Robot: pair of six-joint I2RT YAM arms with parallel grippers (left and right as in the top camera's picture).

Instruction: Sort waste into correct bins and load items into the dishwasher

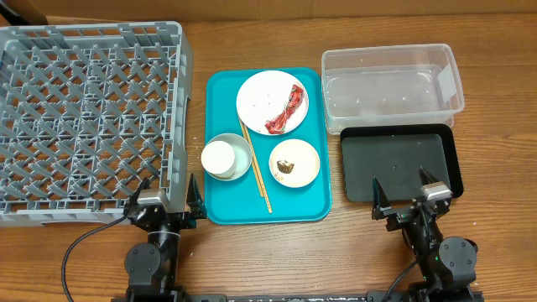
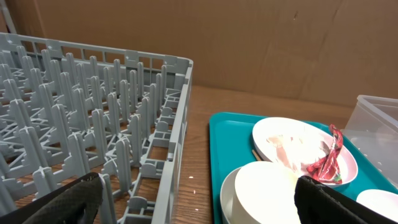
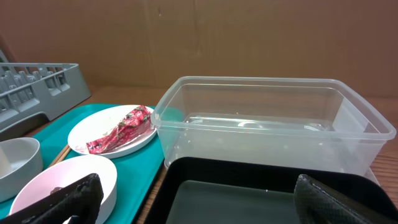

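Nothing sorted, nothing loaded: the grey dish rack (image 1: 84,117) fills the left of the surface with its lattice floor bare. Beside it, the teal serving tray (image 1: 226,205) carries every piece of crockery and all the waste that can be seen. To the right, the clear tub (image 1: 390,84) holds nothing, and the black tray (image 1: 394,164) in front of it is equally bare.

The left arm (image 1: 153,252) waits at the near edge between rack and teal tray, its jaws wide apart and holding nothing. The right arm (image 1: 438,247) sits at the near edge of the black tray, its jaws likewise spread and free.

On the teal tray, the large plate (image 1: 256,96) lies at the far end, the bowl (image 1: 241,144) at near left, and a second bowl (image 1: 306,164) at near right. A small cup (image 1: 220,159) sits inside the first bowl. Two chopsticks (image 1: 256,172) run lengthwise between the two bowls. The red-and-white wrapper (image 1: 285,109) rests on the large plate and the brown lump (image 1: 285,167) in the second bowl. Any rice grains are too small to make out.

By this showing, the whole job lies ahead.
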